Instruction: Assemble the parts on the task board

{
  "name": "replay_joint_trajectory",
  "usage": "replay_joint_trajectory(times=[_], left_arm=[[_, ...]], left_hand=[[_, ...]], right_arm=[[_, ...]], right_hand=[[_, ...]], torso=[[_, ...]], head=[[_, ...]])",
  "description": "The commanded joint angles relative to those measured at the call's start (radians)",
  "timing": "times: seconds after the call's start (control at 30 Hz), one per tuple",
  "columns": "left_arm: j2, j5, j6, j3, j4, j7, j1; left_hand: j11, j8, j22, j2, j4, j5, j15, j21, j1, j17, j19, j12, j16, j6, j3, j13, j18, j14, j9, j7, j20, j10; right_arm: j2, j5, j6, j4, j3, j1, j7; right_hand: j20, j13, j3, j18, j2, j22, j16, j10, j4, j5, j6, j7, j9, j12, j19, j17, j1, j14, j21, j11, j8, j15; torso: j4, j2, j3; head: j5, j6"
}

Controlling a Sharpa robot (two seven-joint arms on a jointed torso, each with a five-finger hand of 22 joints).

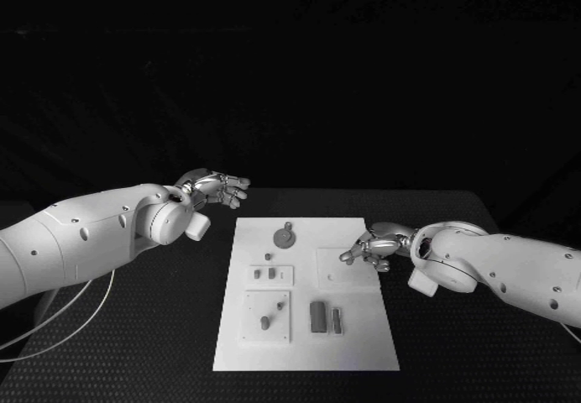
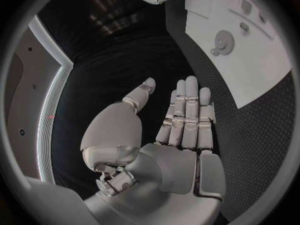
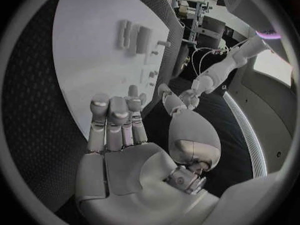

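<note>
The task board (image 1: 351, 336) lies flat on the black table (image 1: 145, 336), grey parts (image 1: 317, 316) resting on it. The right hand (image 1: 373, 246) hovers over its edge, fingers loosely spread, holding nothing. The left hand (image 1: 216, 188) hangs beyond the board's far corner, fingers apart and empty.

A black table (image 1: 145, 336) with a finely dotted, textured top fills the lower part of the head view; its far edge runs straight across, and its far right corner shows. Behind that edge everything is dark, with no wall or floor to make out. A thin pale cable (image 1: 75, 323) loops over the table's left side. In the right wrist view, cluttered equipment (image 3: 200, 7) stands beyond the table, too small to identify.
</note>
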Motion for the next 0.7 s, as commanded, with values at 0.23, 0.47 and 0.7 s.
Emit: replay_joint_trajectory(times=[0.23,0.47,0.7], left_arm=[[0.073,0.08,0.02,0.004,-0.139,0.104,0.002],[0.142,0.164,0.057,0.006,-0.249,0.122,0.0],[0.181,0.177,0.108,0.008,-0.311,0.132,-0.027]], left_hand=[[0.002,-0.003,-0.016,-0.001,-0.004,0.0,0.048,-0.068,-0.021,-0.026,-0.073,-0.021,-0.105,-0.014,-0.003,-0.015,-0.006,-0.09,0.0,-0.023,0.039,-0.02],[-0.006,-0.045,-0.048,-0.012,-0.006,0.0,0.085,-0.151,-0.033,-0.056,-0.171,-0.116,-0.226,-0.099,0.002,-0.063,-0.015,-0.253,-0.021,-0.046,0.085,-0.144],[-0.038,-0.073,-0.083,-0.057,0.029,0.0,0.107,-0.245,-0.065,-0.096,-0.285,-0.149,-0.334,-0.175,0.006,-0.123,-0.015,-0.431,-0.029,-0.083,0.155,-0.303]], right_arm=[[0.139,0.29,-0.063,-0.337,0.067,0.013,0.236],[0.25,0.43,-0.05,-0.547,0.149,-0.028,0.296],[0.277,0.463,-0.055,-0.597,0.192,-0.06,0.319]], right_hand=[[0.035,-0.061,-0.027,0.024,0.026,-0.039,-0.117,-0.118,0.012,0.017,-0.065,0.037,0.001,-0.102,-0.115,-0.061,0.096,-0.112,-0.103,0.025,-0.021,0.025],[0.126,-0.269,0.004,-0.015,0.032,-0.166,-0.379,-0.22,0.007,-0.031,-0.117,0.08,0.005,-0.336,-0.27,-0.23,0.13,-0.25,-0.337,0.073,-0.036,0.1],[0.251,-0.712,0.054,-0.096,0.037,-0.383,-0.851,-0.297,0.012,-0.062,-0.238,0.067,-0.005,-0.872,-0.597,-0.568,0.145,-0.529,-0.723,0.164,-0.055,0.268]], torso=[[-0.0077,-0.053,-0.0072],[-0.0101,-0.087,-0.0074],[-0.0137,-0.108,0.0002]], head=[[-0.033,0.126],[-0.032,0.188],[-0.014,0.218]])
